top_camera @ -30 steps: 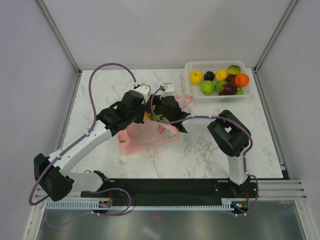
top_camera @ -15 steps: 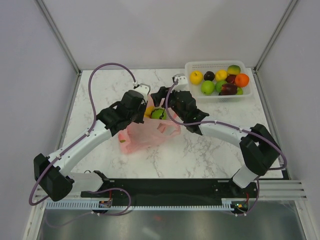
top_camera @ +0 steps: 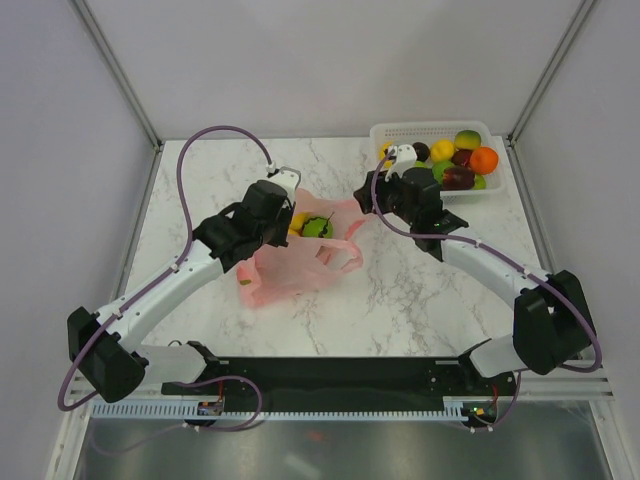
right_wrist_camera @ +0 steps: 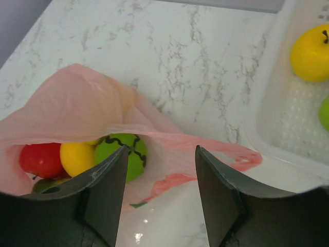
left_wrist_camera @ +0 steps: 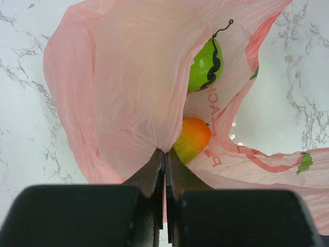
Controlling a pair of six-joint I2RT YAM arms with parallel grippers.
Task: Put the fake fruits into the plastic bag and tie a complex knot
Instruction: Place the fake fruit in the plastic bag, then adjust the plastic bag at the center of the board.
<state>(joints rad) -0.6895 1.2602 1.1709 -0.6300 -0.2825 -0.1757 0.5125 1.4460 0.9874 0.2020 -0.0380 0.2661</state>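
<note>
Plastic bag (left_wrist_camera: 128, 77) rim pinched in left gripper (left_wrist_camera: 164, 154), green fruit (left_wrist_camera: 200, 72) beyond

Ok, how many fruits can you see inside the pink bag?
At least 4: a red fruit, a yellow fruit and a striped green fruit, side by side inside the bag, and part of another green fruit below the red one. More may be hidden.

The pink plastic bag (top_camera: 300, 265) is seen spread under and just beyond the left gripper (top_camera: 288, 212), a green fruit (top_camera: 318, 228) being shown in its mouth right beside that gripper, while the right gripper (top_camera: 366, 192) is positioned between the bag and the white basket (top_camera: 430, 126) of fruits (top_camera: 483, 160).
</note>
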